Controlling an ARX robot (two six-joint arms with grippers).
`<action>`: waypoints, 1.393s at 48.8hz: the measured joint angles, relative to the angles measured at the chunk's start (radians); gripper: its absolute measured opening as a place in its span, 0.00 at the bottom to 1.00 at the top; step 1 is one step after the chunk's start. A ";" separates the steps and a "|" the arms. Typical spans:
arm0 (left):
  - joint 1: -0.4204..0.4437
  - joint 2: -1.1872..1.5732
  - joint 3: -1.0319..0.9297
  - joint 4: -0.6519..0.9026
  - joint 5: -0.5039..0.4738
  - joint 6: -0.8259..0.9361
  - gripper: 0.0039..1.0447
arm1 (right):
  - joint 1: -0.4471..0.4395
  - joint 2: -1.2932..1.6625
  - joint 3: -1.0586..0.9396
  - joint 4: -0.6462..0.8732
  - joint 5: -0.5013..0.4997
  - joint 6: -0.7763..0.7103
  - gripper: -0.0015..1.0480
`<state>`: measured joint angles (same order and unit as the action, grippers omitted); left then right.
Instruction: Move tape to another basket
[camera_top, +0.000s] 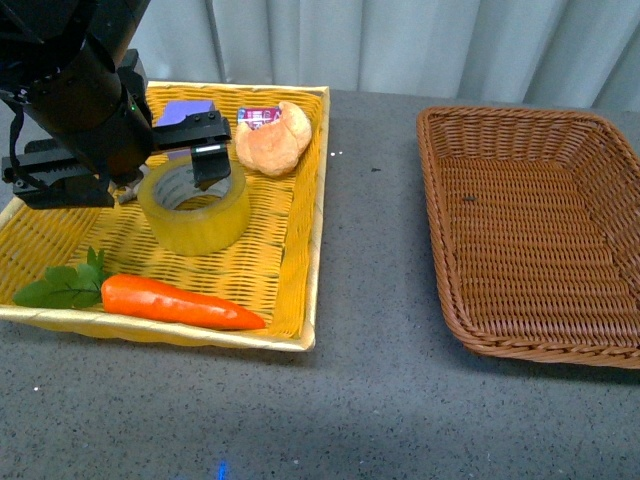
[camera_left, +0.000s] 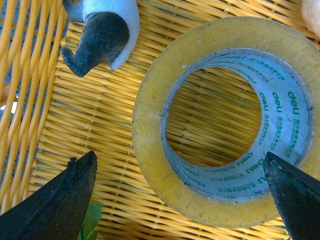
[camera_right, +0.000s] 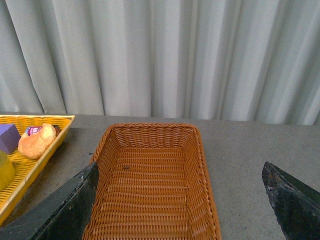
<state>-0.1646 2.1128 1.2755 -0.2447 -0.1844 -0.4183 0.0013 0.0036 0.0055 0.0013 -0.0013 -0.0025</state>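
Hovering open-jawed at the wide roll of translucent yellow packing tape (camera_top: 195, 215), the left gripper (camera_top: 168, 183) hasn't grabbed it yet. The roll sits in the bright yellow woven basket (camera_top: 318, 200) by the worktop's (camera_top: 370, 350) left edge. Probably light, stiff, slick-sided — pinch one wall through the core.
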 joint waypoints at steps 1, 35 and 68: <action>0.000 0.006 0.005 -0.002 -0.005 0.000 0.94 | 0.000 0.000 0.000 0.000 0.000 0.000 0.91; 0.019 0.053 0.051 -0.037 -0.002 -0.072 0.24 | 0.000 0.000 0.000 0.000 0.000 0.000 0.91; -0.126 -0.151 0.156 0.028 0.225 0.352 0.13 | 0.000 0.000 0.000 0.000 0.000 0.000 0.91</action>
<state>-0.2905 1.9617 1.4315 -0.2169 0.0406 -0.0666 0.0013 0.0036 0.0055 0.0013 -0.0017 -0.0025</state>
